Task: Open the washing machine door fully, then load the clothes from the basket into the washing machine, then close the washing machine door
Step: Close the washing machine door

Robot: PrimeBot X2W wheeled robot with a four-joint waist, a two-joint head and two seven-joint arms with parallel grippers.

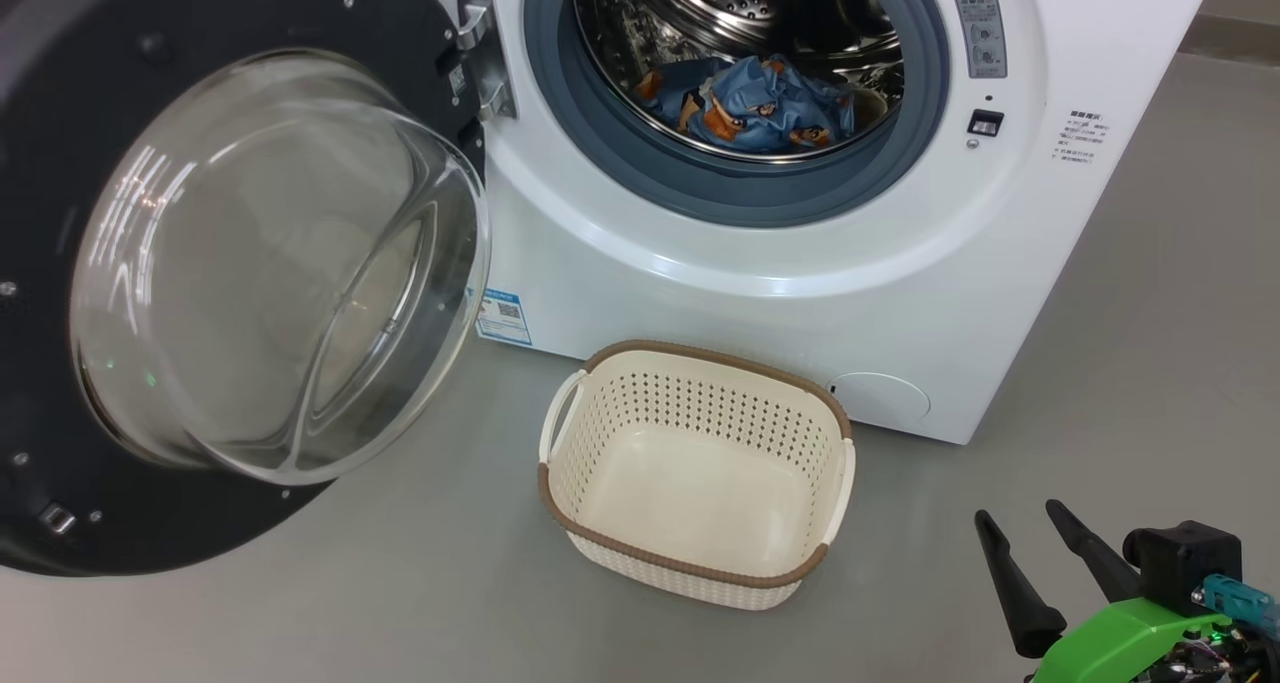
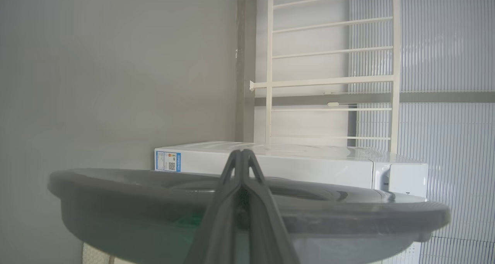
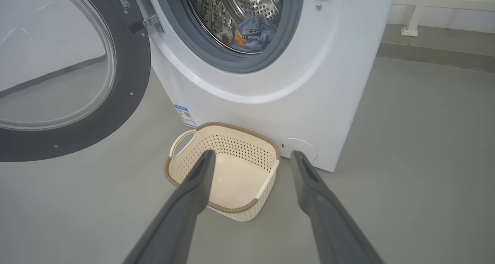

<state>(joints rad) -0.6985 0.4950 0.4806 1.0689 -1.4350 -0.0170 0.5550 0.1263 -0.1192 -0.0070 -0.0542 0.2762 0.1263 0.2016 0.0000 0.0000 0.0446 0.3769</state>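
The clothes (image 1: 745,103) were seen inside the washing machine (image 1: 700,293), with jaws of the left gripper (image 2: 241,152) pressed together and those of the right gripper (image 1: 1015,513) spread wide.

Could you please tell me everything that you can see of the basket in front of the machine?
The basket is a small rectangular cream tub, plastic by the look, with perforated walls, a brown woven-look rim and a loop handle at each short side. It stands upright and empty on the grey floor, just in front of the white washing machine. Whether its back rim touches the machine I cannot tell.
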